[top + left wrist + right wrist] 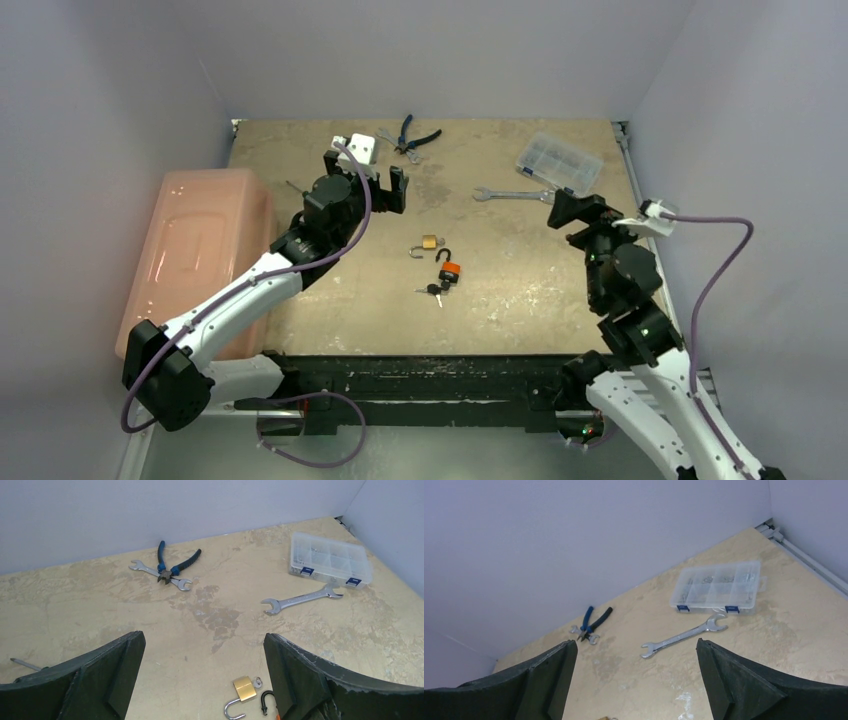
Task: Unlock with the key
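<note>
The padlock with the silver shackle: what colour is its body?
The padlock has a brass-gold body, shown best in the left wrist view.

Pale lilac walls around a worn beige tabletop

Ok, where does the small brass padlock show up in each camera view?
Top external: the small brass padlock lies mid-table, just above the orange-bodied padlock.
Left wrist: at the bottom edge, between the fingers of the left hand.
Right wrist: not clearly in it.
Shared landmark: the long silver open-ended wrench beside the clear plastic compartment box.
</note>
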